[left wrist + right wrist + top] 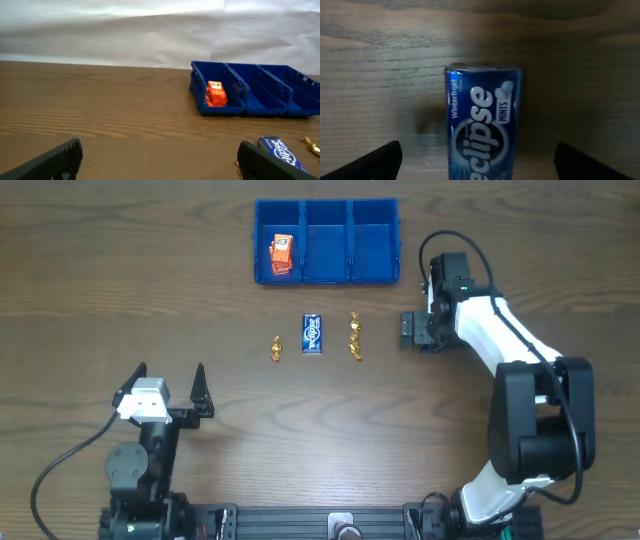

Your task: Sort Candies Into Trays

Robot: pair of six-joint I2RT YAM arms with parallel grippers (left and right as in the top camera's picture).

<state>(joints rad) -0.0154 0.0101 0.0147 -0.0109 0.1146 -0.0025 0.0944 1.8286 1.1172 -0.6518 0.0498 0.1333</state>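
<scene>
Hovering well above the worktop (120,270) near its own base, the left pincer (170,372) is being held spread wide. The right pincer (408,331) is being seen from above just right of the candy row. In its own wrist view the blue mint tin (482,125) is being framed between fingers spread well apart, untouched. From the top, another blue tin is being shown lying flat between a single gold candy (277,348) and a pair of gold candies (354,326). The blue tray (327,277) is being shown beyond the row, an orange candy (282,253) in its left compartment. From the left wrist view, the tray's side walls and a white backdrop (100,30) are being revealed.
</scene>
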